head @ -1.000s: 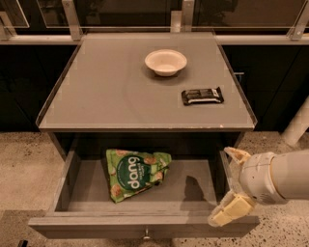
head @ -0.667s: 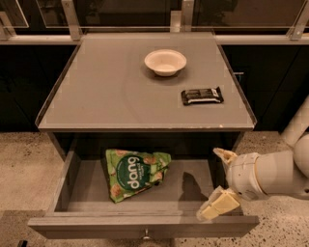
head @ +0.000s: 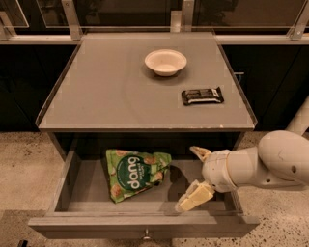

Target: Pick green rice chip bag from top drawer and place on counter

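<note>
Hovering in drawer (head: 145, 226), claw (head: 186, 178) right of bag (head: 133, 173)

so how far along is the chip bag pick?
Done: the drawer is open, with the bag lying flat inside. In hand: nothing yet. The gripper is open over the drawer's right half, just right of the bag and not touching it. Left: grasp the bag, lift it out and set it on the counter, which has bare space left of the bowl and candy bar.

Speckled floor (head: 19, 159), dark glass panels (head: 125, 12) on metal posts (head: 71, 19)
</note>
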